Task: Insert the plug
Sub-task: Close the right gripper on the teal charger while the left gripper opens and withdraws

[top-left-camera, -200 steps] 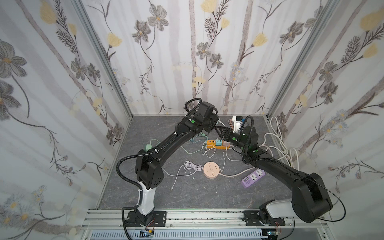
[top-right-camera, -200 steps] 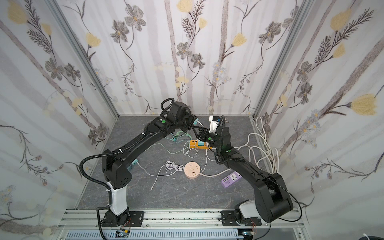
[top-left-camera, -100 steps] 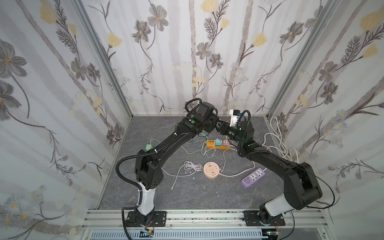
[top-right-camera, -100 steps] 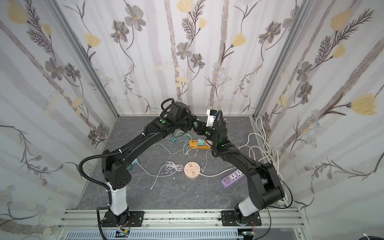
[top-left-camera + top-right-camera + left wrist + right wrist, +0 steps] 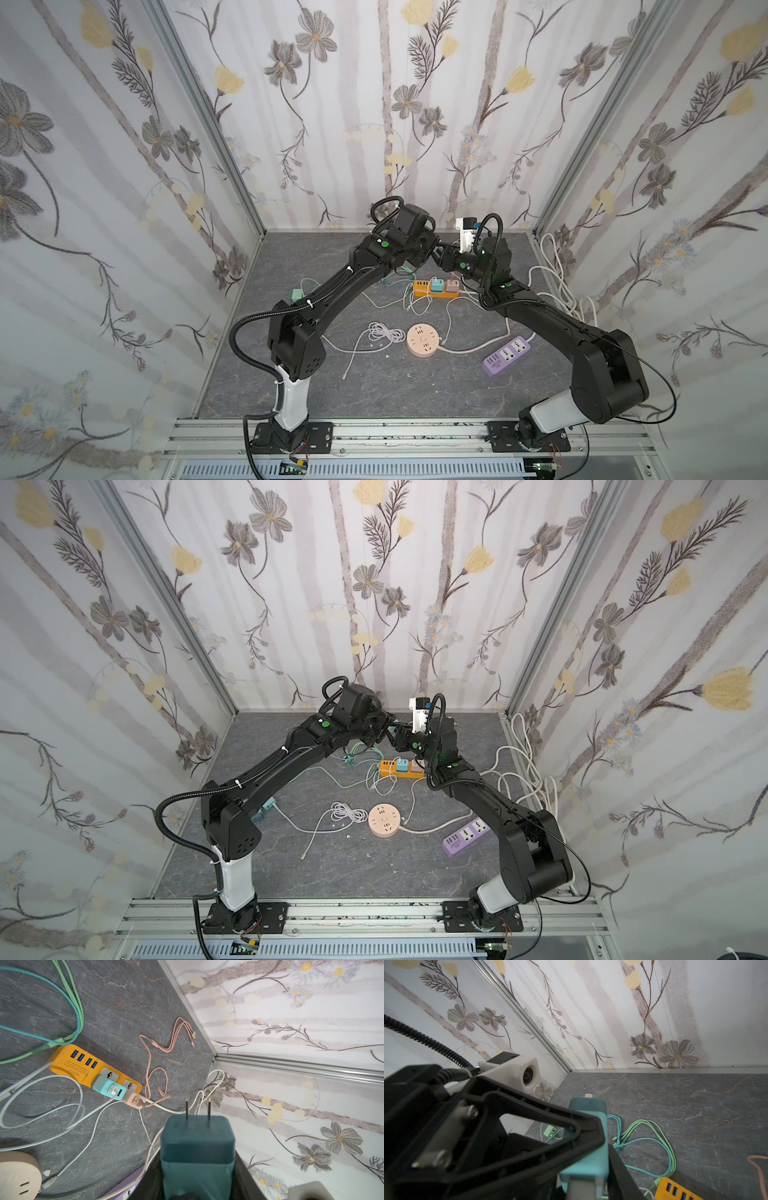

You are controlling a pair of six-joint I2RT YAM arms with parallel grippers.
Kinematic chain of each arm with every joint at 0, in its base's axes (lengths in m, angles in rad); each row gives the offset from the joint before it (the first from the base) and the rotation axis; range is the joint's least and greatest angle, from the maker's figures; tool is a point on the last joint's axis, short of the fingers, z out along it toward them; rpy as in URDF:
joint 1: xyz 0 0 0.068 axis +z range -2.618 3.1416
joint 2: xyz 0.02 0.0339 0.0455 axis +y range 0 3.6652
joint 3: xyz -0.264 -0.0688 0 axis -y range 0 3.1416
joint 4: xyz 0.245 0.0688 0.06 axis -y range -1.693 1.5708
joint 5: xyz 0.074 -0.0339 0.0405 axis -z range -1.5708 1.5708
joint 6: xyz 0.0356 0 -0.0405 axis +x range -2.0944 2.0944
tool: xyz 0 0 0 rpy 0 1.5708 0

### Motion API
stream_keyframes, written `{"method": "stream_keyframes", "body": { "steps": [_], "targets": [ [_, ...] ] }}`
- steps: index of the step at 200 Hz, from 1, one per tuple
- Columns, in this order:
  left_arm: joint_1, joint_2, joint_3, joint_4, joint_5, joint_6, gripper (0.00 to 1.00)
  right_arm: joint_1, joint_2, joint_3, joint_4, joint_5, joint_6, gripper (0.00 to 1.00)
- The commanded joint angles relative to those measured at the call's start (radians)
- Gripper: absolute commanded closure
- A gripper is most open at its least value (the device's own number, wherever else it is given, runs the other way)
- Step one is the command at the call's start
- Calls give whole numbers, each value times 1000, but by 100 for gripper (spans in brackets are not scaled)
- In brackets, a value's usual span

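Both black arms have white base links, green dots and ribbed black cables.

Orange power strip: label "4USB SOCKET", "S204" beneath.

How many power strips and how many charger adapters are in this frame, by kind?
Power strips: 3 (orange strip, round peach socket, purple strip)
Charger adapters: 5 (teal adapter held up, blue adapter and pink adapter plugged into the orange strip, mint adapter lying loose, teal-blue adapter on a white cable by the left arm)
Total: 8
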Motion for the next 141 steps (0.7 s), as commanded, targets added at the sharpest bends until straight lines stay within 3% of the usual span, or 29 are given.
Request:
{"method": "stream_keyframes", "body": {
  "steps": [1, 38, 61, 73, 89, 106, 112, 141],
  "targets": [
    [0, 8, -4, 26, 26, 6, 100, -2, -5, 15, 48, -72, -16, 64],
    [0, -12, -41, 70, 25, 36, 100, -12, -17, 12, 19, -69, -50, 85],
    [1, -46, -98, 86, 13, 74, 100, -24, -47, 4, -40, -80, -120, 94],
    [1, -73, -136, 85, -14, 111, 71, -34, -55, 10, -100, -104, -161, 100],
    [1, -131, -207, 99, -79, 197, 33, -45, -92, 20, -200, -133, -220, 100],
    [1, -217, -305, 103, -189, 292, 5, -51, -110, 23, -298, -148, -280, 100],
    [1, -249, -346, 109, -238, 324, 0, -53, -117, 21, -328, -142, -296, 100],
    [4, -428, -554, 151, -460, 484, 0, -49, -131, 54, -493, -185, -399, 100]
  ]
}}
